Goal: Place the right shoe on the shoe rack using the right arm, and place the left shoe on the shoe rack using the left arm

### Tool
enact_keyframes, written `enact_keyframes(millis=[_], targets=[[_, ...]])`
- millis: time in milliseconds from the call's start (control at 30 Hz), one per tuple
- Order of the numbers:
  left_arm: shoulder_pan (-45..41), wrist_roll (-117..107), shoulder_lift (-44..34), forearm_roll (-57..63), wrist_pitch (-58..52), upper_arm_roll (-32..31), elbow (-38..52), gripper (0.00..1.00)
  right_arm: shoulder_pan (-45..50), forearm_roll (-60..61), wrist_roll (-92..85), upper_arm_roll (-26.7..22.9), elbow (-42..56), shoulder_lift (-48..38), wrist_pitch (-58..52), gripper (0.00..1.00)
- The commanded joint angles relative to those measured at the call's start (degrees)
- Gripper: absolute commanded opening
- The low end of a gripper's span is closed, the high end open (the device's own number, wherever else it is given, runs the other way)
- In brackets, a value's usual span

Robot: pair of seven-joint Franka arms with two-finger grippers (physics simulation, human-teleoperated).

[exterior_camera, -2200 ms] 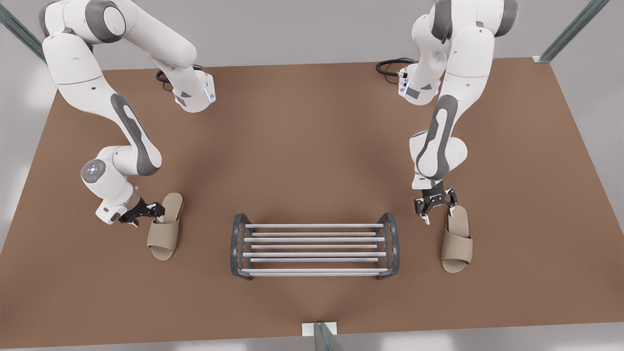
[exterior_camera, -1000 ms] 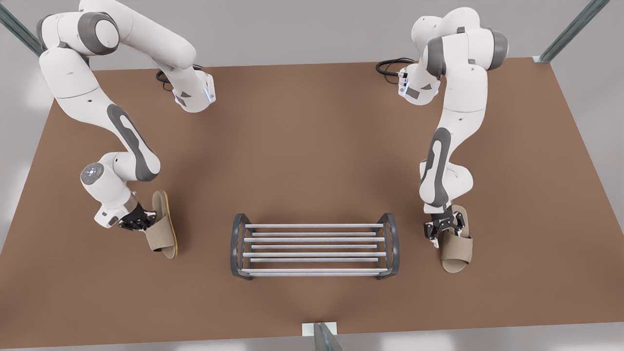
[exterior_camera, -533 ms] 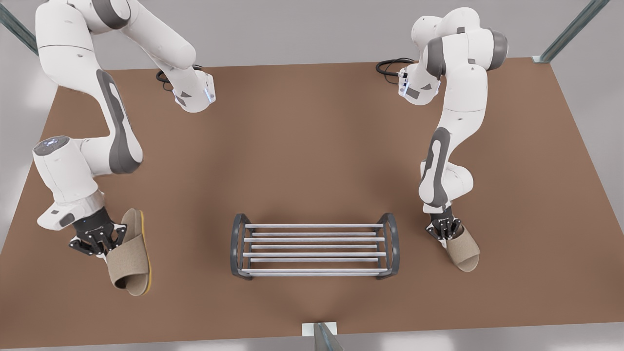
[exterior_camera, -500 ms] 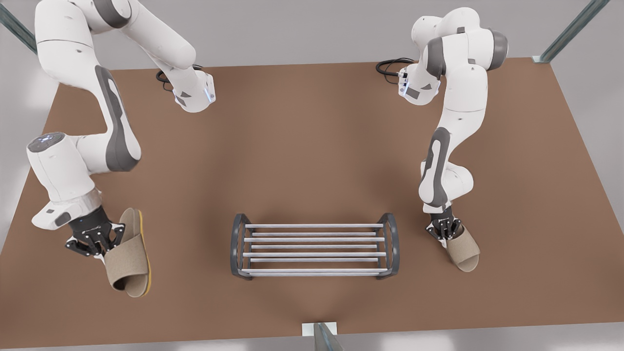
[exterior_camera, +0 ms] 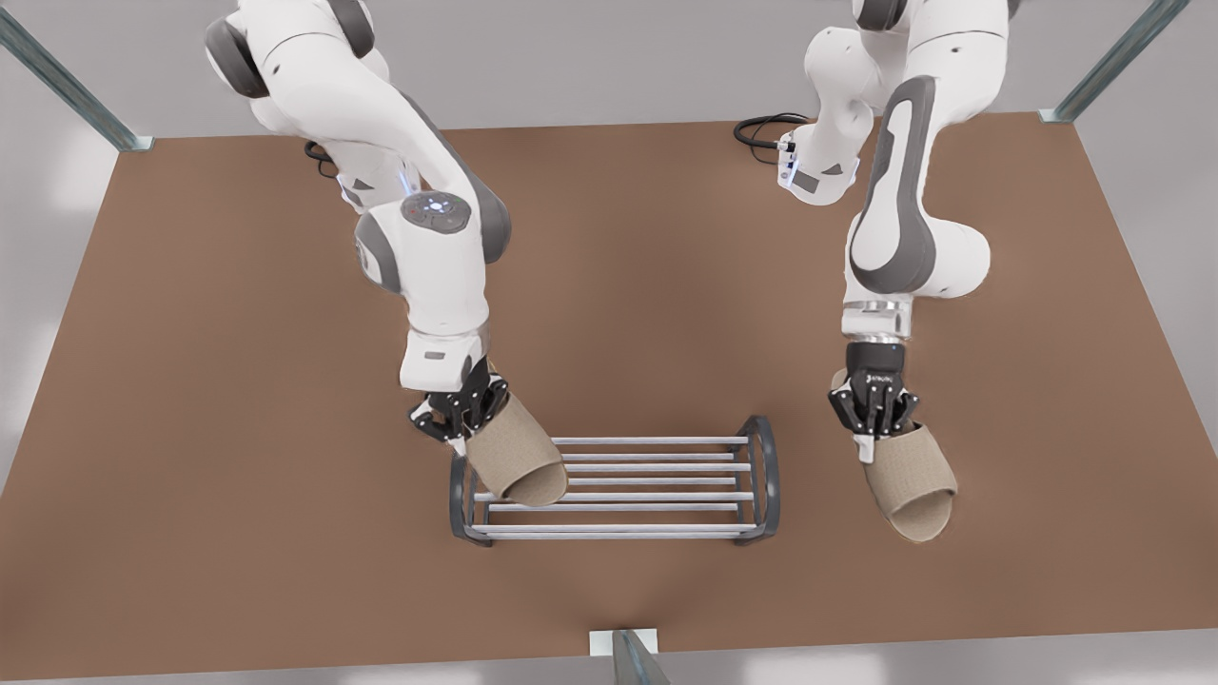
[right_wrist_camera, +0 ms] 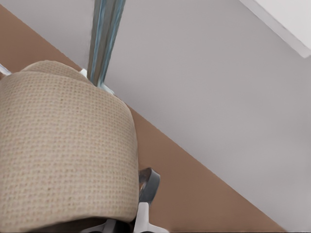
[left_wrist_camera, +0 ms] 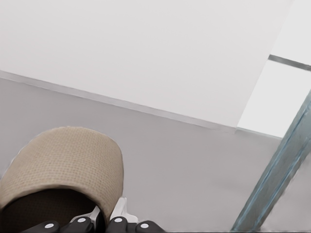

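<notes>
The shoe rack (exterior_camera: 767,474) stands at the table's front middle, silver bars between dark curved end frames. My right gripper (exterior_camera: 455,411), on the front view's left, is shut on the tan right shoe (exterior_camera: 519,464). That shoe hangs tilted over the rack's left end, toe toward the bars. In the right wrist view the right shoe (right_wrist_camera: 63,155) sits beside a rack end frame (right_wrist_camera: 149,180). My left gripper (exterior_camera: 880,419), on the front view's right, is shut on the left shoe (exterior_camera: 915,487). It is held above the table, right of the rack. The left shoe (left_wrist_camera: 63,165) also appears in the left wrist view.
The brown table (exterior_camera: 190,381) spreads wide on both sides of the rack. A metal post (exterior_camera: 628,656) rises at the table's front edge, just in front of the rack. Black cables (exterior_camera: 761,128) lie by the arm bases at the back.
The right arm swung its shoe from the table's left side to above the rack's left end. The left arm raised its shoe off the table and drew back slightly.
</notes>
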Motion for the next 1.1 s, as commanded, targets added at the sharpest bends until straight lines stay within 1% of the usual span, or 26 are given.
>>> enact_keyframes(millis=[0,33,67,100,133,200,367,500,600,633,667,700,733,800,867,1067], targets=[[-2.4,-18.2,0.0,-2.0,4.8,0.0,0.5,0.21,6.1,-0.7,40.7,-5.3,0.8,1.3,-5.9,0.21],[-2.5,-18.3,0.6,-2.4,4.8,-0.1,1.0,0.21,7.5,-0.7,43.5,-6.0,0.8,2.6,-5.9,0.21],[-3.2,-18.2,1.7,-3.7,4.8,0.0,2.0,0.21,11.8,-0.7,45.5,-10.5,1.2,4.0,-5.8,0.21],[-3.5,-18.3,1.8,-3.7,4.7,-0.1,2.2,0.21,14.2,-0.7,48.7,-12.7,1.5,5.2,-5.9,0.21],[-3.9,-18.2,2.1,-3.7,4.7,-0.1,2.2,0.21,14.8,-0.7,51.4,-13.5,1.7,6.7,-5.8,0.21],[-4.8,-17.9,3.6,-3.8,4.7,-0.2,2.4,0.21,17.5,-1.1,56.9,-17.7,2.5,9.5,-5.9,0.21],[-7.4,-17.2,4.7,-3.6,4.7,-0.2,6.1,0.21,19.7,-1.1,61.0,-20.6,4.5,13.3,-5.9,0.21],[-10.3,-17.4,5.3,-4.0,4.5,-0.2,6.2,0.21,19.9,-2.8,61.4,-21.0,4.4,14.7,-5.3,0.21],[-12.0,-17.2,7.7,-3.8,4.4,-0.2,8.8,0.21,20.3,-3.6,61.3,-20.9,4.3,15.5,-4.7,0.21],[-12.2,-17.2,8.6,-4.0,4.3,-0.2,9.0,0.21,20.2,-4.5,61.2,-20.9,4.1,15.7,-4.4,0.30],[-12.4,-17.3,9.2,-4.1,4.3,-0.3,9.3,0.21,20.0,-4.8,61.3,-20.9,3.6,15.8,-3.2,0.34],[-12.5,-17.2,10.1,-4.0,4.3,-0.2,10.4,0.21,19.9,-5.1,61.1,-20.8,3.1,15.8,-2.3,1.00],[-12.9,-17.2,10.6,-4.0,4.2,-0.3,10.5,0.21,20.0,-8.0,61.0,-20.6,1.3,15.7,0.0,1.00],[-13.1,-17.5,12.7,-4.4,4.1,-0.3,11.6,0.21,20.4,-9.5,61.1,-20.5,1.2,15.7,0.0,1.00],[-13.1,-17.3,15.5,-4.4,4.2,-0.3,13.5,0.21,20.3,-10.1,61.0,-20.5,0.9,15.7,0.0,1.00],[-12.7,-17.5,18.9,-4.3,4.2,-0.3,13.6,0.21,20.4,-11.0,61.1,-20.5,0.5,15.5,0.0,1.00]])
